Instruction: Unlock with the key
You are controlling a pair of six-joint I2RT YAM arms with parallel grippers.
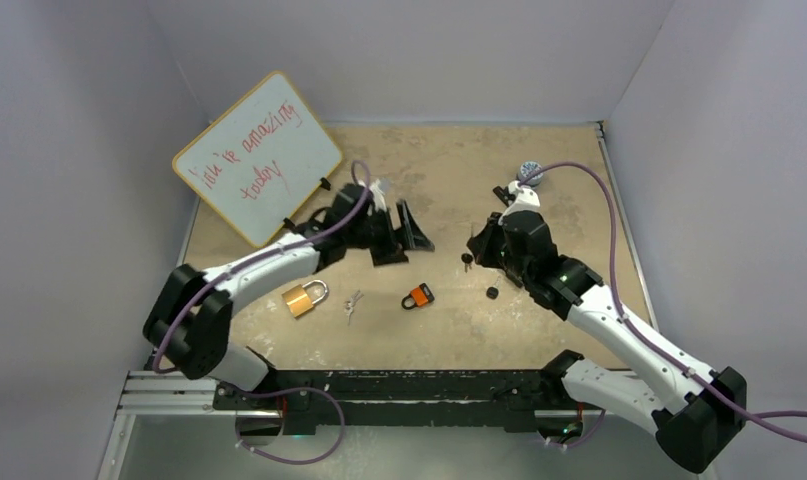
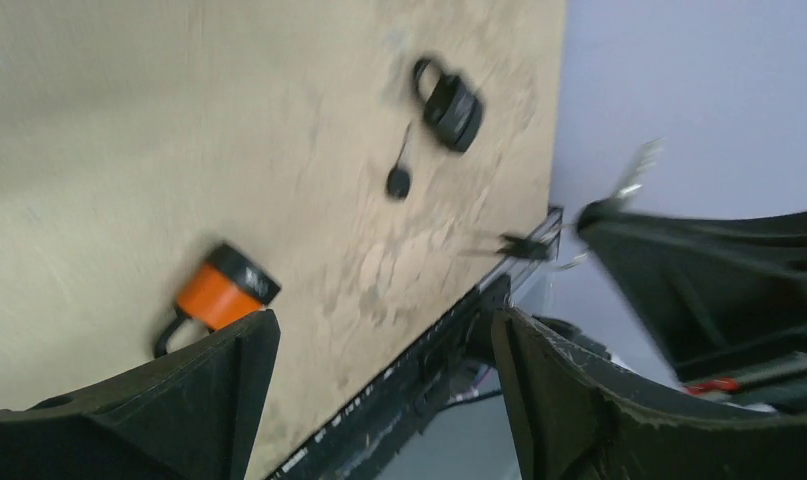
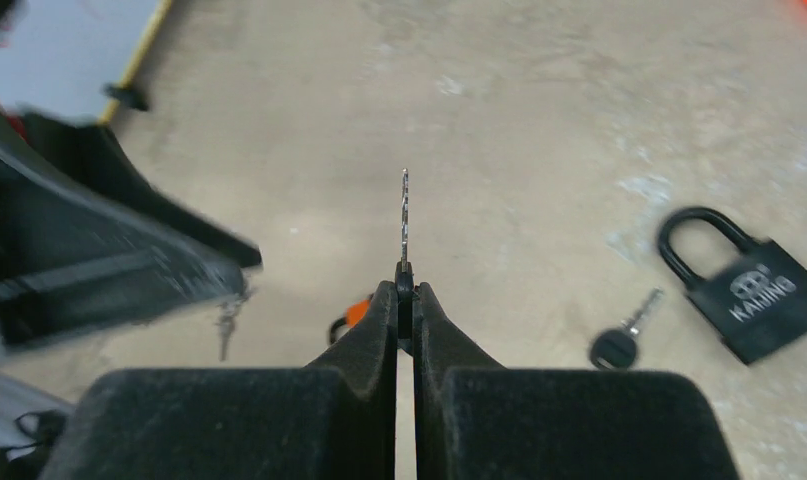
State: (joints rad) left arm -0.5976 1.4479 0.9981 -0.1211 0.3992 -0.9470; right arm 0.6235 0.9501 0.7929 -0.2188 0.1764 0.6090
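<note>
My right gripper [image 3: 406, 290] is shut on the black head of a key [image 3: 404, 225], whose silver blade sticks straight out ahead, above the table. From above, that gripper [image 1: 472, 252] is right of centre. My left gripper [image 1: 399, 238] hovers open with nothing between its fingers [image 2: 194, 390]. Three padlocks lie on the table: a brass one [image 1: 302, 298], an orange one [image 1: 417, 297] seen also by the left wrist [image 2: 219, 293], and a black one [image 3: 754, 292] beside a black-headed key [image 3: 619, 342].
A whiteboard [image 1: 257, 155] with red writing leans at the back left. A small bunch of silver keys [image 1: 353, 303] lies between the brass and orange padlocks. A small round grey-blue object [image 1: 530, 172] sits at the back right. The arms' rail [image 1: 379, 385] runs along the near edge.
</note>
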